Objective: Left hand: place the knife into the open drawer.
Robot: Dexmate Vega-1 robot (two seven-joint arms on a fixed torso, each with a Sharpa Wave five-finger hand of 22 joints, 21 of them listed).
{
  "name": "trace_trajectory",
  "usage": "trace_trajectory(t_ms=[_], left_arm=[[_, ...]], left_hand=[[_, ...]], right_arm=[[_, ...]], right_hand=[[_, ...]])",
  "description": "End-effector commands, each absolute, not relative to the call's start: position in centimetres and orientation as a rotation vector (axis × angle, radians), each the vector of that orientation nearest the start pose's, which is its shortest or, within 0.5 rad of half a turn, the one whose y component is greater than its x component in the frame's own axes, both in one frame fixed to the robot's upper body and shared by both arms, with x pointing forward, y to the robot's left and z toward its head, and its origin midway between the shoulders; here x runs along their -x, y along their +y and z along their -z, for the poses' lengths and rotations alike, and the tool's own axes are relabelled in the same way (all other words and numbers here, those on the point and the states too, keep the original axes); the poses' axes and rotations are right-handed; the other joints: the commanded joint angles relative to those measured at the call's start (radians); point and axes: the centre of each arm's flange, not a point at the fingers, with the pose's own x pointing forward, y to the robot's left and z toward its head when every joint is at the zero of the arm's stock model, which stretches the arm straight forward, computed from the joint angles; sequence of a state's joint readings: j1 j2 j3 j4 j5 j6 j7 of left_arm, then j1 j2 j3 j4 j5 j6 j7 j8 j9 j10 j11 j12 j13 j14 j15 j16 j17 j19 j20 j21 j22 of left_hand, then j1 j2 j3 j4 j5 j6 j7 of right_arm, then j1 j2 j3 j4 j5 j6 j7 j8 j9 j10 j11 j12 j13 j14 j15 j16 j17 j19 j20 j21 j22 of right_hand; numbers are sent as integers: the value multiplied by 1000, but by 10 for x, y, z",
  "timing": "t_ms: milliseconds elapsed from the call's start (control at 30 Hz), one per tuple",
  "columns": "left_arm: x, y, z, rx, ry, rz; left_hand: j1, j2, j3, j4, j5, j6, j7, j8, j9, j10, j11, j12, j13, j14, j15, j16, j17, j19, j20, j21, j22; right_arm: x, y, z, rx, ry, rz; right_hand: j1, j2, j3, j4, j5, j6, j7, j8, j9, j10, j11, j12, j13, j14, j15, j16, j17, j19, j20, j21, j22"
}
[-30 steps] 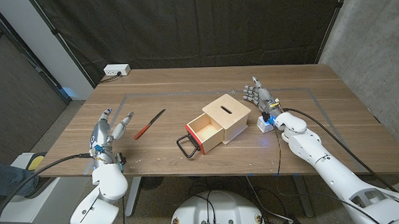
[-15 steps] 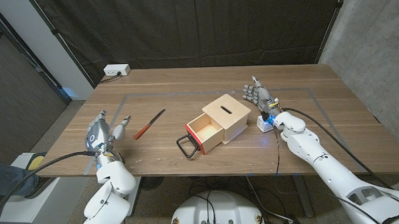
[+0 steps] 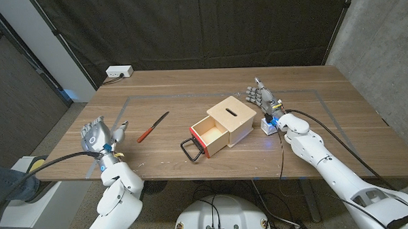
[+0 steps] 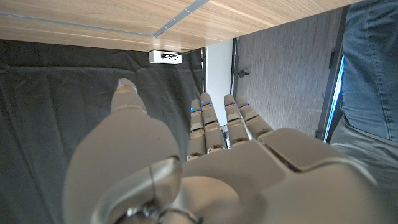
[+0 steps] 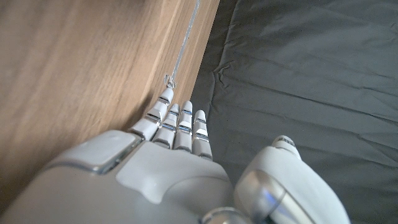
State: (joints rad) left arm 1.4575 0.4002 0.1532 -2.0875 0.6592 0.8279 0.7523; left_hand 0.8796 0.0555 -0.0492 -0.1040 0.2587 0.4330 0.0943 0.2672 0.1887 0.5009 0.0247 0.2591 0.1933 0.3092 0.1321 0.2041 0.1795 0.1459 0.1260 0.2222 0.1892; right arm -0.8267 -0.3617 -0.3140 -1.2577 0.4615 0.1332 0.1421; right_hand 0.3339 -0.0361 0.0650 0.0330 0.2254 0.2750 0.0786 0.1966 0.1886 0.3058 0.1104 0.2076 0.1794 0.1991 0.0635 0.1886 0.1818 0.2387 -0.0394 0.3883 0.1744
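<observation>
from the head view, your left hand [image 3: 98,135] is up near the table's left front edge with its fingers apart and nothing in them. the knife [image 3: 153,126], red handle toward you and dark blade pointing away, lies on the table [image 3: 189,84] just beyond that hand, between it and the wooden box [image 3: 233,117]. the open drawer [image 3: 208,137] sticks out of the box toward you, black handle in front. your right hand [image 3: 261,97] stands spread and holding nothing beside the box's far corner.

in the left wrist view, the fingers [image 4: 214,121] reach out straight and apart, gripping nothing.

in the right wrist view, the fingers [image 5: 177,121] are extended and together, gripping nothing.

reach right to the red handle, come down over it across its length, and pinch it firmly before lifting toward the drawer.
</observation>
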Motion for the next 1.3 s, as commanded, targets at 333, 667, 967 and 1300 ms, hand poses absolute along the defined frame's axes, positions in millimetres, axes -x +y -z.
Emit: trace_trajectory(t_ms=[333, 667, 967, 1300], left_arm=[[-472, 346, 88, -1083, -150, -1003], [-481, 338, 81, -1130, -109, -918], [-485, 332, 71, -1174, -62, -851], [-492, 325, 61, -1204, -33, -790]], left_hand=[[44, -7, -2, -16, -8, 36, -42, 0, 5, 45, -40, -6, 4, 15, -96, -2, 4, -44, -81, -14, 3], [47, -11, -9, -13, -12, 71, -75, 1, 6, 77, -78, -8, 5, 20, -143, -2, 4, -75, -151, -22, 1], [50, -11, -12, -12, -13, 100, -90, 4, 6, 107, -101, -6, 5, 34, -168, 2, 4, -101, -169, -28, 0], [64, -8, -10, -16, -13, 104, -98, -1, 6, 119, -116, -10, 6, 48, -184, 5, 3, -114, -168, -27, 0]], right_arm=[[-671, -237, 58, 31, -452, -296], [-668, -237, 62, 36, -448, -298], [-667, -237, 64, 36, -443, -304], [-667, -235, 62, 51, -442, -317]], right_hand=[[5, 1, 3, -10, -4, 6, -2, 1, 1, 5, 0, 4, 4, 6, -3, 3, 2, 8, 0, -8, 5], [6, 2, 2, -11, -4, 6, -2, 1, 1, 5, -1, 4, 4, 7, -3, 3, 2, 9, 0, -11, 5], [6, 2, 2, -11, -5, 6, -2, 1, 1, 6, -1, 4, 5, 8, -4, 3, 2, 10, 1, -14, 5], [6, 3, 1, -12, -5, 7, -3, 1, 1, 6, 0, 4, 5, 8, -3, 3, 2, 10, 2, -17, 5]])
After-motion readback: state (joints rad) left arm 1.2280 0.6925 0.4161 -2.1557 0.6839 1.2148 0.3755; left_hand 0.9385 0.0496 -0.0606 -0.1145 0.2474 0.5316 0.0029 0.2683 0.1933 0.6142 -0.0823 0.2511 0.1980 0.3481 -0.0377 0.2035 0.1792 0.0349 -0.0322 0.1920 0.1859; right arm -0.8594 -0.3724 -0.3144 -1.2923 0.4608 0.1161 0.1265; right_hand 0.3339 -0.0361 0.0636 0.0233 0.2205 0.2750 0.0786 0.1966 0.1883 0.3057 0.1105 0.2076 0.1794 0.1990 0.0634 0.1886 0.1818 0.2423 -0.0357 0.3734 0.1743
